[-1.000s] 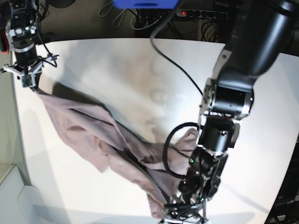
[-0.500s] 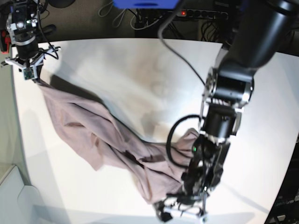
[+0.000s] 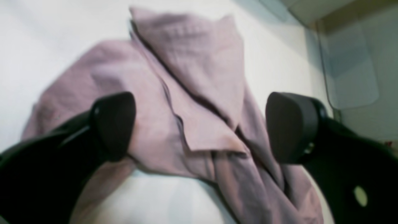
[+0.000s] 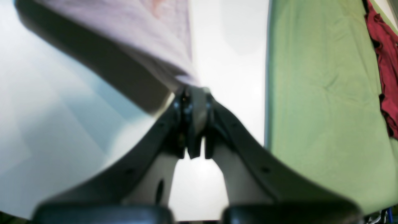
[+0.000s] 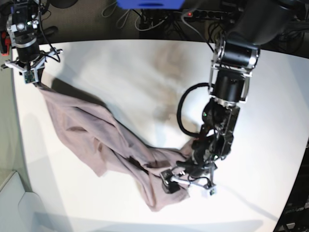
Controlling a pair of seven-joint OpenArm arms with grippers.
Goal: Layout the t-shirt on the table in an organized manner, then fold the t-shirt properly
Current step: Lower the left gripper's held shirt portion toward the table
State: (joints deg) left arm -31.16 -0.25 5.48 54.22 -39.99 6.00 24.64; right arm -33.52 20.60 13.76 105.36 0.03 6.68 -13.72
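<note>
The mauve-pink t-shirt (image 5: 96, 135) lies crumpled in a long diagonal band across the white table (image 5: 120, 63), from the far left corner to the near middle. My right gripper (image 5: 32, 77) is shut on the shirt's far-left end; in the right wrist view the right gripper (image 4: 194, 96) pinches the t-shirt (image 4: 124, 25), which hangs lifted off the table. My left gripper (image 5: 189, 186) hovers open over the shirt's near end. In the left wrist view the left gripper (image 3: 202, 126) has its dark fingers (image 3: 113, 124) spread wide above the folded t-shirt (image 3: 199, 77), holding nothing.
A power strip and cables (image 5: 207, 14) lie beyond the table's far edge. A pale bin (image 5: 14, 198) stands off the table's near left corner. A green surface (image 4: 326, 93) with a red item (image 4: 385, 62) lies past the table's edge beside the right gripper.
My left gripper opened, let go of the shirt's near end and drew back from the front edge. My right gripper pulled the far-left end a little further toward the corner.
</note>
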